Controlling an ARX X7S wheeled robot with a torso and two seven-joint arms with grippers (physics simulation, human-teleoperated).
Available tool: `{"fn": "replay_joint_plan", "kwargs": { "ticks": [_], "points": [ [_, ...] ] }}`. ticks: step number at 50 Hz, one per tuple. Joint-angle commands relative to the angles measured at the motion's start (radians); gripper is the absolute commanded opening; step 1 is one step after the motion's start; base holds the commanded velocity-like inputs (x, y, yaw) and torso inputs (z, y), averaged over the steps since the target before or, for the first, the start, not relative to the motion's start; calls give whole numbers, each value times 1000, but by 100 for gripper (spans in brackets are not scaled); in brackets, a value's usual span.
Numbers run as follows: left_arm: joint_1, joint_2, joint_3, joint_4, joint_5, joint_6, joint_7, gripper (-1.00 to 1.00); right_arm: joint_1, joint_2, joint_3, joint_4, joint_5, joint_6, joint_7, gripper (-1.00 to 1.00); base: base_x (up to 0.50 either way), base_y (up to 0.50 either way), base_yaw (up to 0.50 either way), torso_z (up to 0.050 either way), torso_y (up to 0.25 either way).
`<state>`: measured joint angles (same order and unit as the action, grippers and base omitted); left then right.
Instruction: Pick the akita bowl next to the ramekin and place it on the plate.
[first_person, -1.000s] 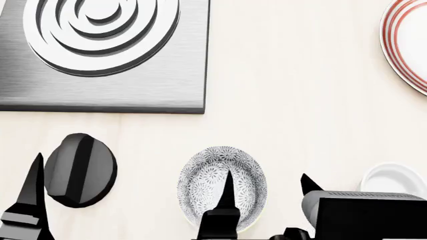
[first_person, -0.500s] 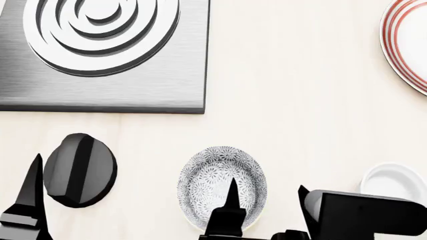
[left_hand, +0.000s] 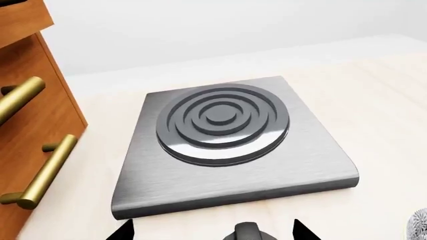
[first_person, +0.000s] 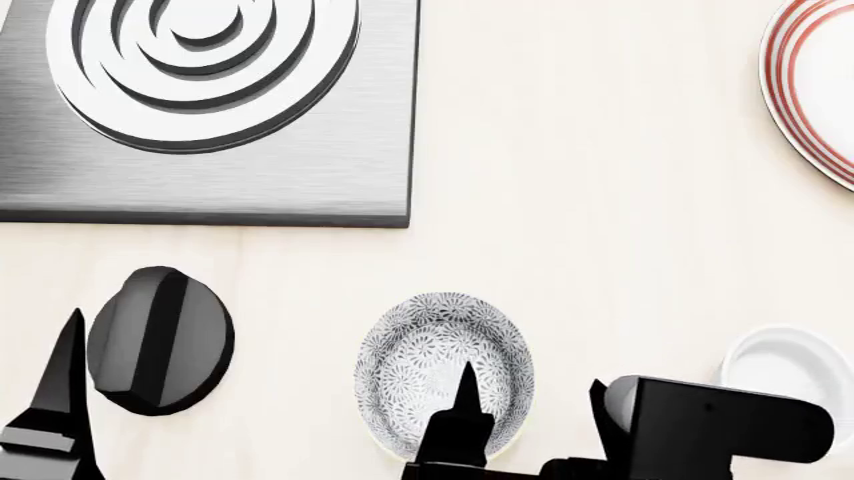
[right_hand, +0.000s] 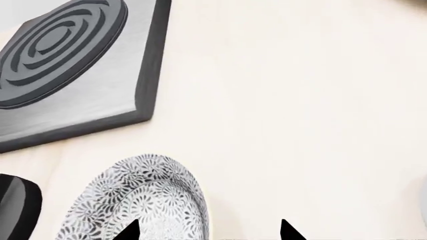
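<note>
The akita bowl (first_person: 434, 350), white with a dense grey floral pattern, stands upright near the front of the counter. The plain white ramekin (first_person: 790, 368) is to its right. My right gripper (right_hand: 208, 231) is open and straddles the bowl's right rim (right_hand: 193, 200): one fingertip (first_person: 465, 385) is over the inside, the other (first_person: 598, 392) outside. The red-ringed plate (first_person: 811, 95) lies at the far right, cut by the frame edge. My left gripper (left_hand: 210, 231) is open beside a black knob (left_hand: 248, 233), well left of the bowl.
A brushed-metal burner plate (first_person: 267, 150) with raised rings fills the far left. The black knob (first_person: 160, 340) lies left of the bowl. Wooden drawers with brass handles (left_hand: 30, 125) stand beside the burner plate. Bare counter (first_person: 601, 200) lies between bowl and plate.
My right gripper has drawn back slightly toward the view's near edge, and its wrist block has shifted left. The bowl, ramekin, plate and left arm have not moved.
</note>
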<state>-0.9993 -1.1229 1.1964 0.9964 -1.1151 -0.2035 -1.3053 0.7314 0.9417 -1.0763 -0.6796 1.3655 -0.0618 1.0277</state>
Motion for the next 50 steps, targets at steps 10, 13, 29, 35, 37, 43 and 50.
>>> {"fn": "replay_joint_plan", "kwargs": {
  "ticks": [10, 13, 29, 35, 37, 43, 50],
  "points": [
    [3, 18, -25, -8, 5, 11, 33, 100, -15, -43, 19, 57, -15, -11, -61, 100, 0, 0, 0, 0, 0],
    [5, 17, -24, -8, 7, 12, 34, 100, -18, -44, 19, 63, -15, -12, -63, 100, 0, 0, 0, 0, 0],
    [11, 19, -19, -14, 11, 15, 37, 100, -12, -62, 17, 73, -14, -6, -82, -100, 0, 0, 0, 0, 0],
    [16, 15, -17, -15, 15, 19, 39, 100, -8, -66, 15, 63, -23, 1, -84, -100, 0, 0, 0, 0, 0],
    [15, 14, -17, -14, 15, 19, 38, 100, -7, -65, 15, 61, -27, 4, -77, -100, 0, 0, 0, 0, 0],
    [17, 14, -16, -14, 17, 19, 37, 100, -3, -60, 18, 46, -35, 9, -55, -100, 0, 0, 0, 0, 0],
    [10, 16, -16, -8, 12, 13, 32, 100, 2, -47, 33, 15, -13, 1, -33, -100, 0, 0, 0, 0, 0]
  ]
}}
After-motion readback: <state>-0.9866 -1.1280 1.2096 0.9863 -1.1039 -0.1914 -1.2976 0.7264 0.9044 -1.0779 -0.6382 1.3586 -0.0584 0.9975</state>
